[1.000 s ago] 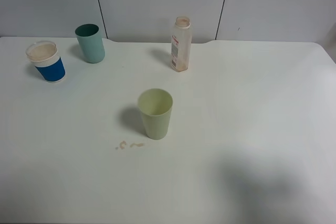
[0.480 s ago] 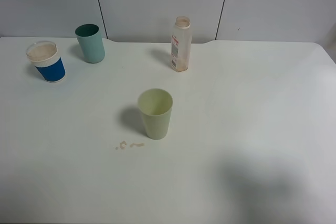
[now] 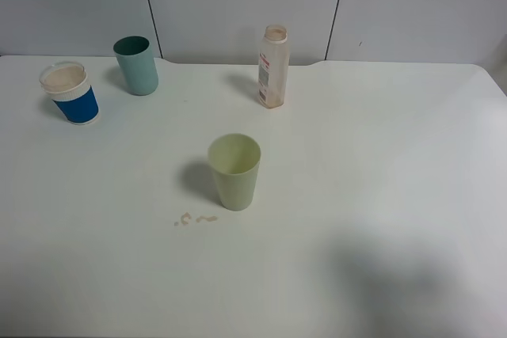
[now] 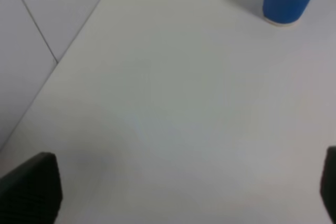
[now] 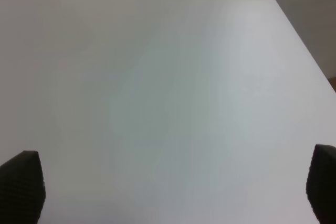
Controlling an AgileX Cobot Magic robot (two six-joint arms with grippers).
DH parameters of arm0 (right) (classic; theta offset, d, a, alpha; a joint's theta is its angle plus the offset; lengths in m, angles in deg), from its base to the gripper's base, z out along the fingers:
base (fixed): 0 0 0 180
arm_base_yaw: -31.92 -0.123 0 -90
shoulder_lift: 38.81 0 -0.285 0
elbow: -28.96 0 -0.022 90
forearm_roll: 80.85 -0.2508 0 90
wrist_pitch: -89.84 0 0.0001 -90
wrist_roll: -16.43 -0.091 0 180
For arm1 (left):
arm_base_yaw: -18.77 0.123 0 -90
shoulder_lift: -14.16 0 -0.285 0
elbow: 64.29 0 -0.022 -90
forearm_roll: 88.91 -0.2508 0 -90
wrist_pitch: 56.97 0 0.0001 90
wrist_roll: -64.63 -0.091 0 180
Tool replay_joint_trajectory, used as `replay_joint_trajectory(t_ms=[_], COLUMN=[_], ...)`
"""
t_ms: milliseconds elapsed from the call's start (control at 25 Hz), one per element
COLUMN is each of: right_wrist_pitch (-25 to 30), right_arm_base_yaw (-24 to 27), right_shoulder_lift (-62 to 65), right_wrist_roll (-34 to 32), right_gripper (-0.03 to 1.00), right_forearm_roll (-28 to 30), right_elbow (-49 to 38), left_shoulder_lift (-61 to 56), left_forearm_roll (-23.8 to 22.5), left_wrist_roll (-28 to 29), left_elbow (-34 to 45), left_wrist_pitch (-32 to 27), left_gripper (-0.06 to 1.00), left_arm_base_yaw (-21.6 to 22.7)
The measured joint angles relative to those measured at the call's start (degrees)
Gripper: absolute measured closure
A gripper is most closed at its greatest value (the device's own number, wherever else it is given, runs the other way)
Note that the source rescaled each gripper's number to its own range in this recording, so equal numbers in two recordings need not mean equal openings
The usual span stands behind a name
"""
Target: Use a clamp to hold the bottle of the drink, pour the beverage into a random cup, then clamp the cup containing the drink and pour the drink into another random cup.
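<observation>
Progress appears to stand after the two pours, judged from how things lie: the bottle of the drink [image 3: 273, 66] stands upright and uncapped near the far edge of the white table [image 3: 380, 164], nearly drained, with only a brownish trace at its base, while the short blue cup [image 3: 70, 93] at far left holds a pale brown fill close to its clear rim. The teal tumbler [image 3: 136, 65] stands just beside the blue cup, upright; whether it holds liquid cannot be told. The second pour therefore seems already done. A pale green tumbler [image 3: 235, 172] stands alone mid-table, with a small brown spill [image 3: 194, 218] on the surface near its base. The left gripper [image 4: 173, 192] shows only its two dark fingertips at the frame corners, spread wide and holding nothing; the blue cup lies ahead of it, well apart. The right gripper [image 5: 173, 187] is likewise spread wide over bare tabletop near the right table edge. Open room is ample across the near half; the blue cup sits close to the left edge, leaving little margin there.
</observation>
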Motion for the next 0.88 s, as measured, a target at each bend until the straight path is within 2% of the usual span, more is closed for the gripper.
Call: replay_joint_trajectory(t_ms=[160, 240, 360, 640, 880], right_wrist_pitch=[0.0, 0.0, 0.0, 0.0, 0.0], right_arm_base_yaw=[0.0, 0.0, 0.0, 0.0, 0.0], right_shoulder_lift=[0.0, 0.0, 0.0, 0.0, 0.0], right_wrist_roll=[0.0, 0.0, 0.0, 0.0, 0.0], right_gripper=[-0.03, -0.03, -0.03, -0.03, -0.03], right_forearm_roll=[0.0, 0.0, 0.0, 0.0, 0.0], right_elbow=[0.0, 0.0, 0.0, 0.0, 0.0], left_shoulder_lift=[0.0, -0.06, -0.1, -0.1, -0.1], left_forearm_roll=[2.27, 4.04, 7.13, 8.46, 8.55], left_wrist_roll=[-2.22, -2.17, -3.5, -5.15, -5.22], left_elbow=[0.2, 1.74, 2.56, 2.56, 2.56], left_wrist_pitch=[0.67, 4.01, 5.37, 5.93, 5.93], left_gripper=[-0.05, -0.05, -0.05, -0.05, -0.05], left_arm_base_yaw=[0.0, 0.0, 0.98, 5.16, 5.7])
